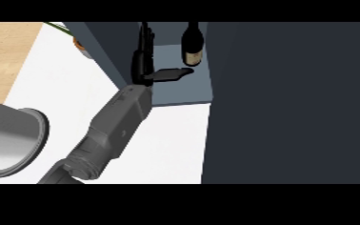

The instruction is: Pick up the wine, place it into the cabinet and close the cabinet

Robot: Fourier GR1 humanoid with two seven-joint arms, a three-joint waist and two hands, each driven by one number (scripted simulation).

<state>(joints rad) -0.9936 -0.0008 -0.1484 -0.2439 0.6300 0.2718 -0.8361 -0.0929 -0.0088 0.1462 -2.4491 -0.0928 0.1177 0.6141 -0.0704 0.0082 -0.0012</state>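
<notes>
We see one grey forearm [112, 128] coming in from about seven o'clock and running up toward twelve. By its place in the view we take it for our left arm. Its black hand [145, 59] stands edge-on at the open front of the cabinet [281, 100]. The fingers [145, 38] are straight and pressed together, pointing to twelve o'clock, and the thumb [172, 74] sticks out flat toward three o'clock. The hand holds nothing.

The wine bottle [193, 47] stands upright on the pale shelf [186, 88] inside the cabinet, at about one o'clock from the hand. It is dark with a tan label. The thumb's tip lies just below the bottle's foot; we cannot tell whether the two touch. The fingers are beside the bottle and apart from it.

The cabinet's dark side fills the view from twelve round to five o'clock. The white desk [169, 143] lies under the forearm. At eight o'clock a grey metal cylinder shows at the edge. At eleven o'clock, past the cabinet's left wall, a plant [74, 37] peeks out. Our right hand does not show.
</notes>
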